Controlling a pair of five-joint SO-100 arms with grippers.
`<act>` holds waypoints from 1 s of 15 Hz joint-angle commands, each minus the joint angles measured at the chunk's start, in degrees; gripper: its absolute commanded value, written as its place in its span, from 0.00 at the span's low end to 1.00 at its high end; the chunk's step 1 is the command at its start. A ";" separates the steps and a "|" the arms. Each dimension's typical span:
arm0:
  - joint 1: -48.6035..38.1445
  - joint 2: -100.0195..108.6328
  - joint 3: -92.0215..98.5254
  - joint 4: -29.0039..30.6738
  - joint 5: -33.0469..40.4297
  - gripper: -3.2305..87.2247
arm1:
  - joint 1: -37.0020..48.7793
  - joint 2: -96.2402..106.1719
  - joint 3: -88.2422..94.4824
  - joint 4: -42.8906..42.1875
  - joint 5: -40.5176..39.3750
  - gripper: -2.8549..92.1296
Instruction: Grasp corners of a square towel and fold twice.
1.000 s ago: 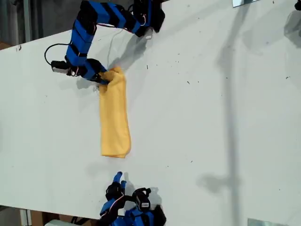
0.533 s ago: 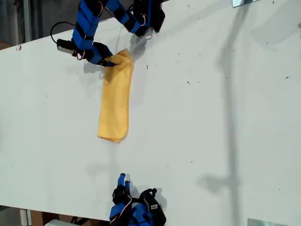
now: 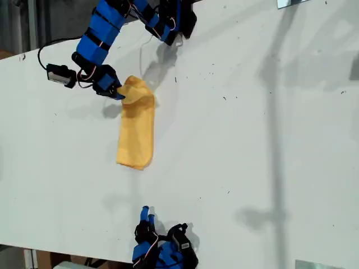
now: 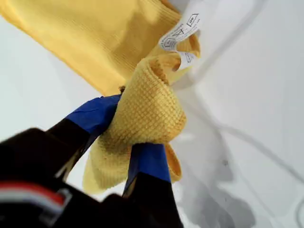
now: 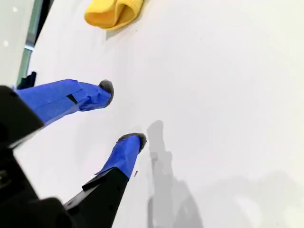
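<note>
While your first claw (image 4: 137, 137) stays out of the question of letting go, clamped as it is on a bunched end of the towel (image 3: 136, 130), you are in the second fold: the cloth already lies as a long narrow strip on the white worktop (image 3: 252, 140), one end lifted at that claw, the other end flat and pointing toward your second claw (image 5: 123, 114). That second claw hangs apart and empty, well clear of the towel's free end. Next, I judge, you must carry the held end over the strip toward the free end and lay it down square, without dragging the whole strip. The terry is soft, nubbly, yellow-orange, and it crumples into a thick wad between the blue fingers (image 4: 97, 114). A white care label (image 4: 178, 35) sticks out beside the wad.
</note>
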 commanded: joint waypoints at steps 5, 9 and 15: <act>-0.26 0.62 0.00 0.62 -0.53 0.22 | -8.61 -15.12 -25.14 -9.58 -5.98 0.03; -0.26 0.62 0.00 0.62 -0.44 0.22 | -11.87 -31.99 -37.79 -19.60 -6.50 0.03; -0.18 0.62 0.00 0.62 -0.44 0.22 | -10.90 -36.74 -39.90 -27.77 -7.03 0.14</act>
